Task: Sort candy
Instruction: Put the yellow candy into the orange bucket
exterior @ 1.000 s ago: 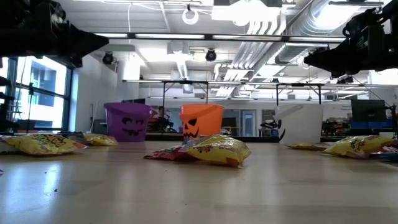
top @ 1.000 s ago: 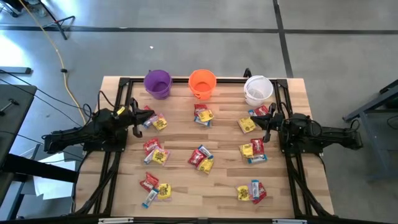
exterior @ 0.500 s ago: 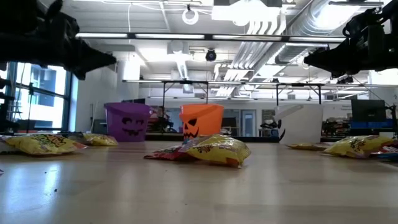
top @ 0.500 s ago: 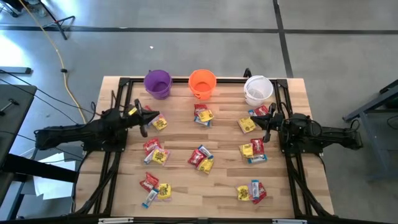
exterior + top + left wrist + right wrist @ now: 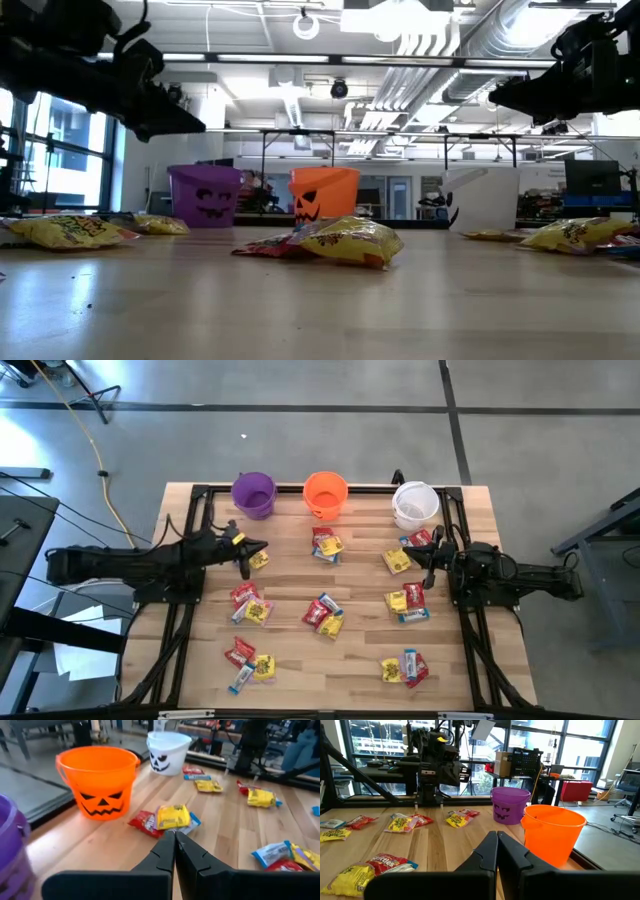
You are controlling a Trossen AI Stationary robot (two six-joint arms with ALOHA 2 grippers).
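Note:
Candy lies in small heaps of red, yellow and blue-and-white packets across the wooden table [image 5: 360, 665], among them one heap [image 5: 326, 545] near the orange bucket [image 5: 325, 494] and one [image 5: 250, 557] at the left. My left gripper [image 5: 258, 547] is shut and empty, held above the table over the left heap, pointing toward the table's right. My right gripper [image 5: 428, 557] is shut and empty, held above the table at the right, pointing left. In the left wrist view my shut left gripper [image 5: 174, 836] points at a candy heap [image 5: 167, 818].
A purple bucket [image 5: 254, 493], the orange bucket and a white bucket [image 5: 414, 503] stand in a row along the far edge. A black frame [image 5: 180, 615] runs along the table's left, right and far sides. Bare wood shows between the heaps.
My left gripper has reached out toward the table's right, over the left candy heap, and has tipped slightly downward, staying shut. The candy lies as before.

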